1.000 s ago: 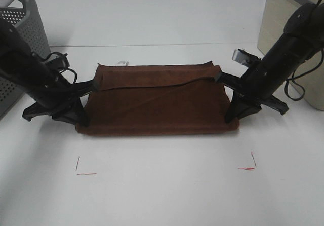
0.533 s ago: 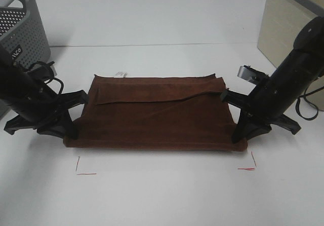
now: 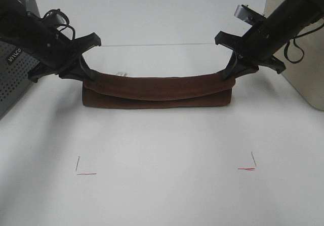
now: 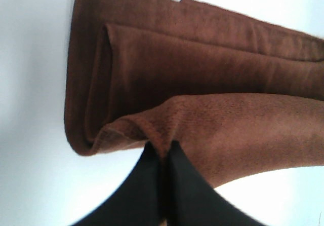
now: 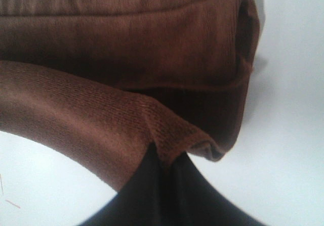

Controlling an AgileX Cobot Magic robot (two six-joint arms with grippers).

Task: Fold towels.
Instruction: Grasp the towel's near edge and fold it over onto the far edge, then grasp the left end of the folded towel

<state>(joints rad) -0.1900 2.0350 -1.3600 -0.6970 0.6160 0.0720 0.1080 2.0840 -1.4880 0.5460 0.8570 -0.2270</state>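
Where the desk (image 3: 162,200) lies nearest the camera, only two red corner marks (image 3: 85,169) are seen, one toward the near left corner and one toward the near right, with bare surface between them. Farther back, about midway to the far edge, the towel (image 3: 157,91) is laid across the desk as a long, narrow band of stacked layers. Its upper layer is raised at both short ends and sags slightly in the middle, while the lower layers rest on the desk. At the left end the cloth edge is pinched by the left end effector (image 3: 86,75), whose jaws are clenched on it; at the right end the same edge is clamped by the right end effector (image 3: 229,74). A small pale tag (image 3: 121,74) is shown on the far long edge, near the left end. Beyond that, a grey basket (image 3: 12,69) stands at the desk's left edge.

The step in hand is judged to be a lengthwise fold, with the gripped edge held over the layers beneath. For the next move, the held edge would need to be lowered evenly at both ends, lined up with the far long edge, and only then released; if one end is dropped first, a skewed fold is to be expected.
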